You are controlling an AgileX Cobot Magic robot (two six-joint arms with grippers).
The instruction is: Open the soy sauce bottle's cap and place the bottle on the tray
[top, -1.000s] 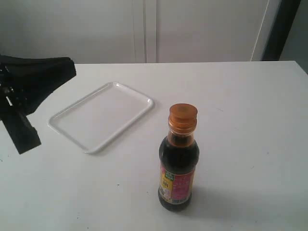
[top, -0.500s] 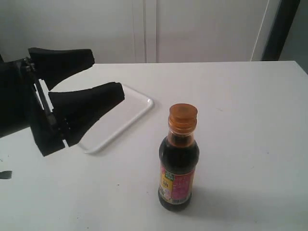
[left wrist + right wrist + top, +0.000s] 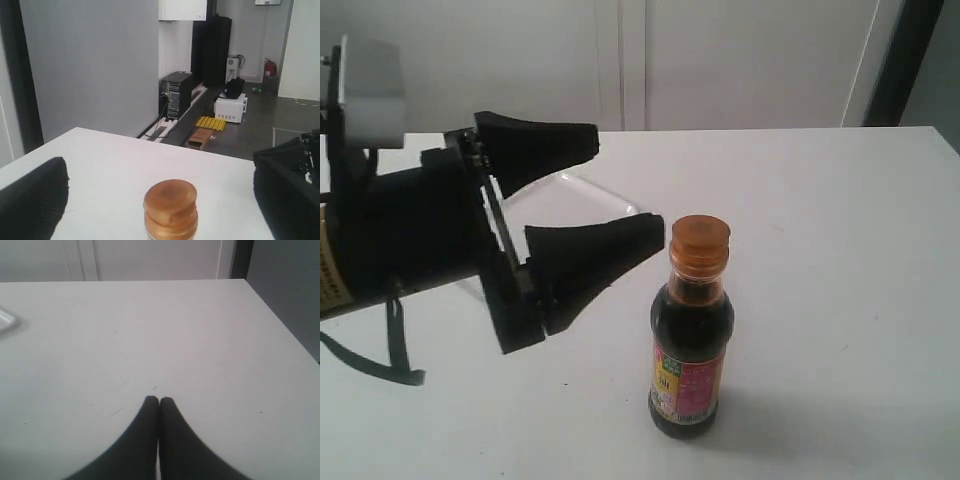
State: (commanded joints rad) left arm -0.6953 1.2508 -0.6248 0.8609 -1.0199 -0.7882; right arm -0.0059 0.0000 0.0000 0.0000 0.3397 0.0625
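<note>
Swung in from the counter's left edge: left hand (image 3: pixel 625 190), jaws spread wide, level with the cap (image 3: pixel 700 243) of the soy sauce bottle (image 3: pixel 691 330), upright near the front edge. Right hand (image 3: pixel 159 401) pinched closed.

bottle (image 3: pixel 690 345): upright, lower centre, dark liquid, pink-yellow label
cap (image 3: pixel 700 243): amber, closed
tray (image 3: pixel 605 203): white, upper left, mostly hidden
</note>
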